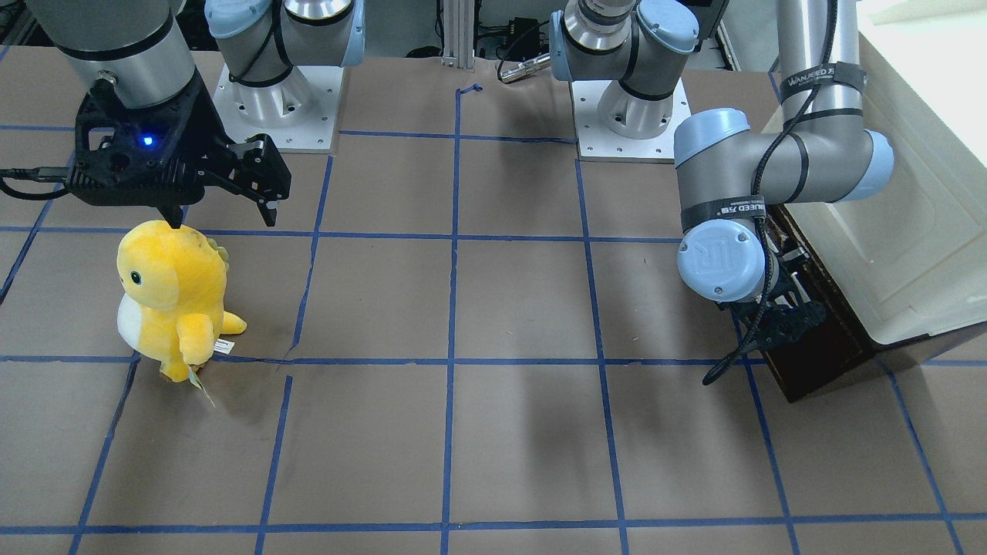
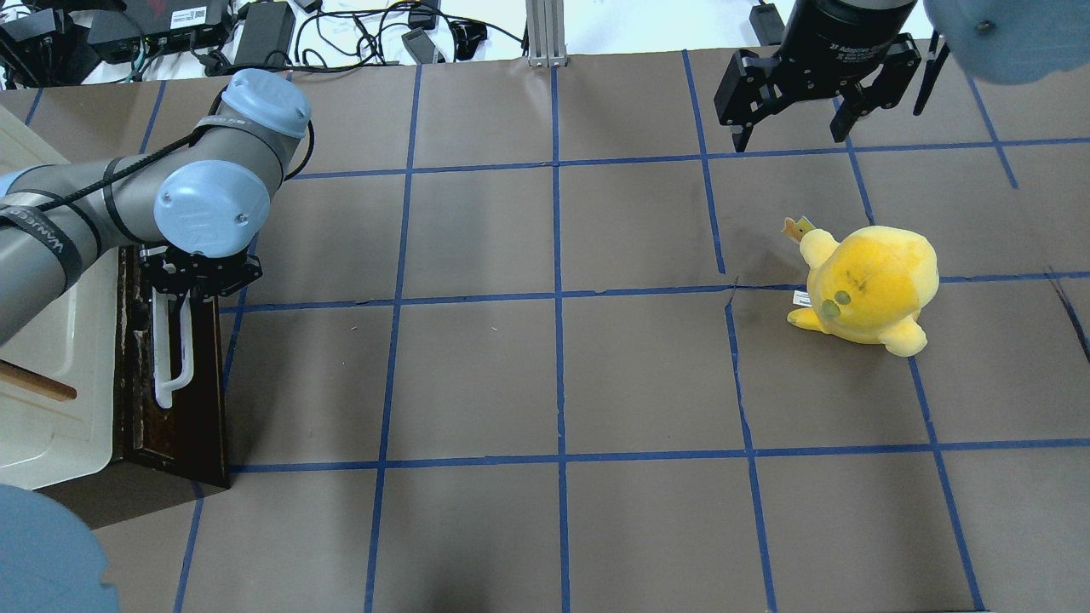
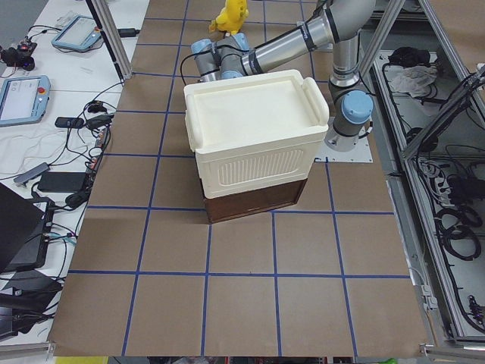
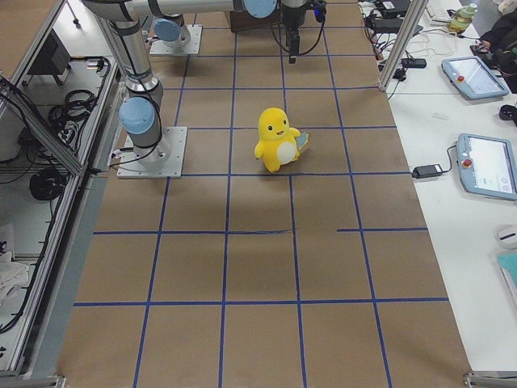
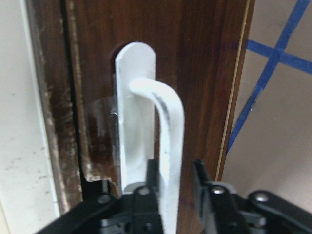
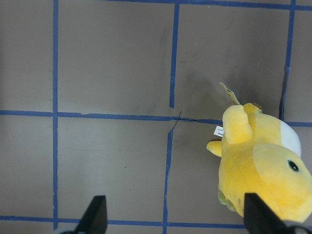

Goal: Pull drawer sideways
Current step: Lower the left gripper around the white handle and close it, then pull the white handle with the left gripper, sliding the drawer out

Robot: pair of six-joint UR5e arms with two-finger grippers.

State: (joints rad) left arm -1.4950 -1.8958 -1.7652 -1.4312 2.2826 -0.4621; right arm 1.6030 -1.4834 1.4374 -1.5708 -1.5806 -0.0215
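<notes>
The cream-white cabinet [image 3: 254, 133] sits on a dark brown base [image 3: 254, 199]; the left arm [image 3: 295, 38] reaches behind it — yellow plush [image 3: 231, 14] beyond.

A yellow plush [image 2: 864, 285] stands upright on the brown table [image 2: 553, 383], which is gridded with blue tape. A small tag [image 2: 799, 227] sticks out of the plush. Well apart from the plush, at the table's other end, sits a cream cabinet [image 3: 254, 133].

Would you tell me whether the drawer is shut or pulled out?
Shut, it seems: the drawer has its dark front against the cream cabinet, and no pale interior shows between them.
</notes>
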